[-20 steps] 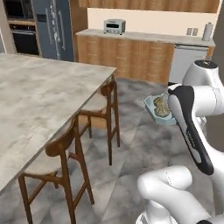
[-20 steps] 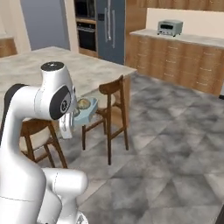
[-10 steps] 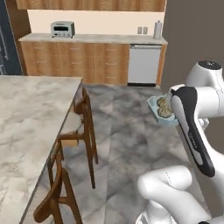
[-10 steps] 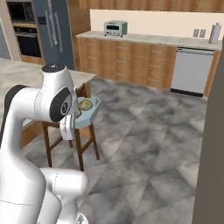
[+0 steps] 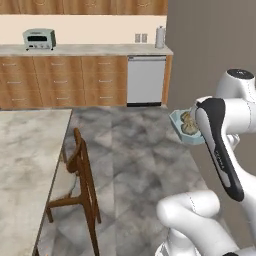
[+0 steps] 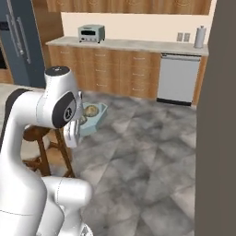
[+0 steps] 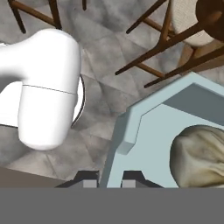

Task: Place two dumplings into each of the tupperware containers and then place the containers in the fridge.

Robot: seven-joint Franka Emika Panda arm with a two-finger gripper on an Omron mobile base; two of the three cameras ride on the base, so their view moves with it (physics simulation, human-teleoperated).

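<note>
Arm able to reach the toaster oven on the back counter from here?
Probably not. The toaster oven sits far across open floor, and the end effector is shut on the tupperware container.

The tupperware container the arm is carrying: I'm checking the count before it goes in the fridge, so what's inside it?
The tupperware container holds tan dumplings; two seem to sit side by side, but the arm covers the tray's right part, so more cannot be ruled out.

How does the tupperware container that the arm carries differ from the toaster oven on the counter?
The tupperware container is pale blue and open-topped, with dumplings inside; the toaster oven is a pale green closed box. The container is held in the air, clamped by the gripper; the toaster oven rests on the counter.
</note>
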